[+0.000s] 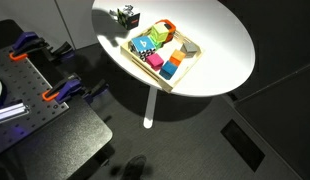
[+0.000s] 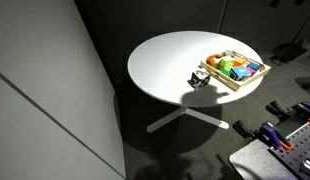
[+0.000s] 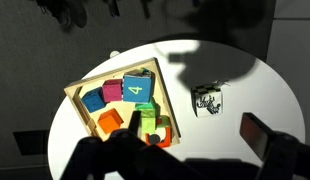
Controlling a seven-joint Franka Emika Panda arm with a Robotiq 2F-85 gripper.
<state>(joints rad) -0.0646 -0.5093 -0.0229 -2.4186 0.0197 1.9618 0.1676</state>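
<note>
Wrist view: the jaws hang in shadow over the worktop, but I can tell that they are open. The cube stands loose just beside the tray, whose rim pens the blocks together.

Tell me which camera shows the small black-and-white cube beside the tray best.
The wrist view: the cube appears largest there, standing apart from the wooden tray. In both exterior views it is smaller but still clearly visible by the tray.
</note>
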